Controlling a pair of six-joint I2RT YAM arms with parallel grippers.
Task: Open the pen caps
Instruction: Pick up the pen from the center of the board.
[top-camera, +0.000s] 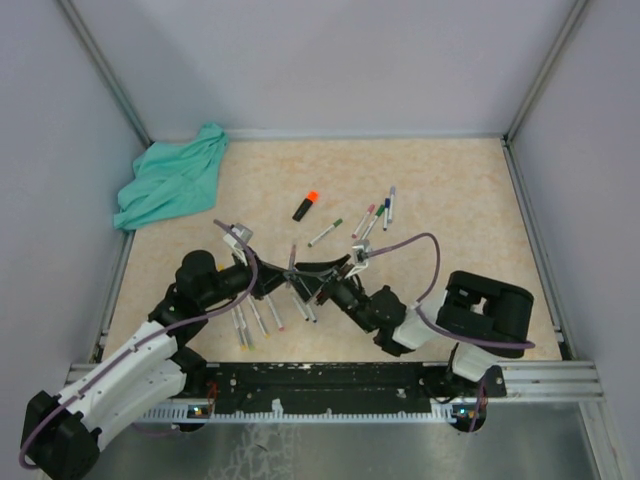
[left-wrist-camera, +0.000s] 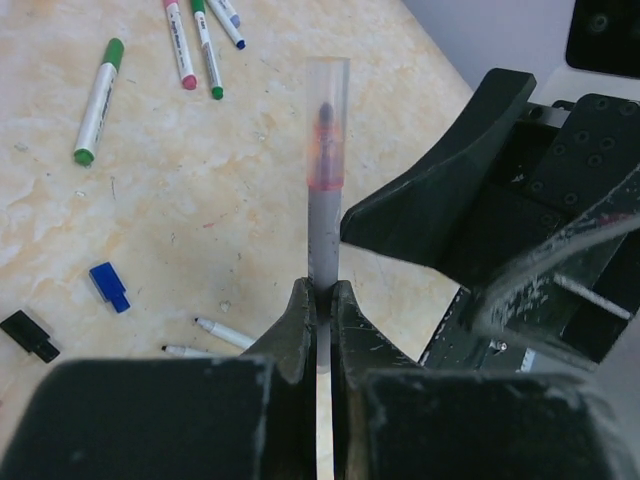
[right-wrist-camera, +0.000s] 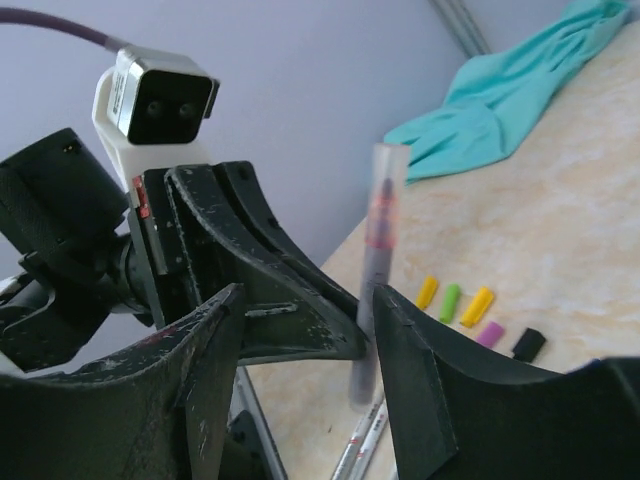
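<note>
The left pincer (left-wrist-camera: 318, 300) was closed on a grey pen (left-wrist-camera: 322, 240) and held it upright above the bench (left-wrist-camera: 200, 200). Its clear cap (left-wrist-camera: 327, 100) was not yet pulled off. The right pincer (right-wrist-camera: 310, 295) stood open, gripping nothing, with the pen in the gap close to one jaw. I judge that the next move called for it to close on the cap only and pull straight along the pen. Loose caps (right-wrist-camera: 477, 306) lay on the bench nearby, and capped pens (left-wrist-camera: 98, 100) lay further away. The two pincers were crowded together, so there was little room.

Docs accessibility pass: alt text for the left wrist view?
Left end effector shut on a grey pen whose clear cap is on, pointing away from the camera. On the table beyond lie capped pens, a loose blue cap and a black cap.
</note>
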